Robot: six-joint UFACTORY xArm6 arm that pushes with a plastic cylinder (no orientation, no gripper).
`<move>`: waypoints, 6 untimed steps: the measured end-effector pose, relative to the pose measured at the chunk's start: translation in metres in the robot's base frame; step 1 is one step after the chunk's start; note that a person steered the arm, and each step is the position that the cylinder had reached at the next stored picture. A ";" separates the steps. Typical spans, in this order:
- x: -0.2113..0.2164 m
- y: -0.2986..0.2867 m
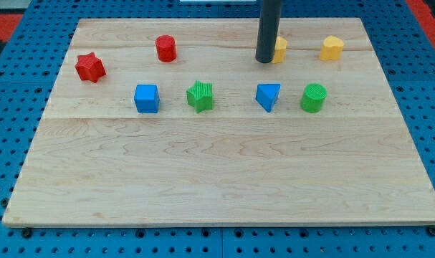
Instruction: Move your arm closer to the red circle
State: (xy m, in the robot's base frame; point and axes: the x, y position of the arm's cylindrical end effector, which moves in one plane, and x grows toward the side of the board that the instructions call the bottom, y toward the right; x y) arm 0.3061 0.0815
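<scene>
The red circle (165,48), a short red cylinder, stands near the view's top left of the wooden board (217,172). My tip (265,61) rests on the board near the top centre, well to the right of the red circle. It stands right against a yellow block (280,49), which the rod partly hides, so its shape is unclear.
A red star (90,67) lies at the far left. In a row across the middle are a blue cube (146,98), a green star (200,96), a blue triangle (268,96) and a green cylinder (313,98). A yellow heart-like block (332,47) sits top right.
</scene>
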 end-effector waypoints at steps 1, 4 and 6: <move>0.001 -0.029; 0.001 -0.054; -0.002 -0.167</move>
